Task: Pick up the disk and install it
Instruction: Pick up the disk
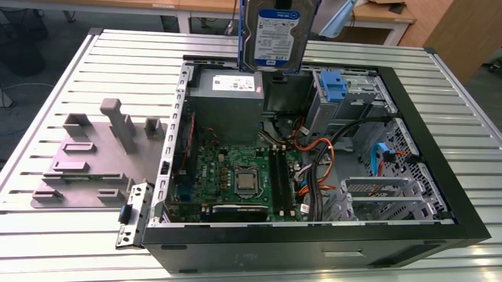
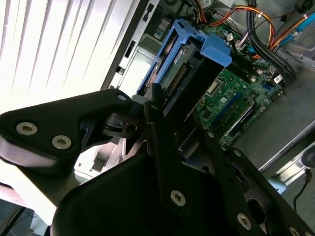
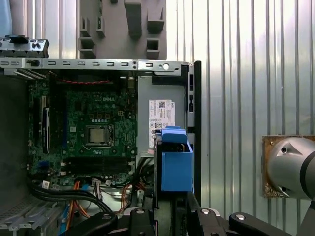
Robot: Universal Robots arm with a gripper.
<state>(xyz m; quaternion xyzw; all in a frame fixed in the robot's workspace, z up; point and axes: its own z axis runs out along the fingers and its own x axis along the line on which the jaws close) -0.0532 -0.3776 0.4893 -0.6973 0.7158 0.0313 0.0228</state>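
The disk, silver with a blue-and-white label and blue side rails, hangs upright in the air above the far side of the open computer case in the exterior view. It sits over the power supply's edge. In both wrist views my gripper is shut on the disk, whose blue rail end points down toward the case interior. The motherboard lies below it.
Inside the case sit a grey power supply and a bare blue bracket in the drive bay, with orange and black cables running across. A grey fixture plate lies on the slatted metal table at the exterior view's left.
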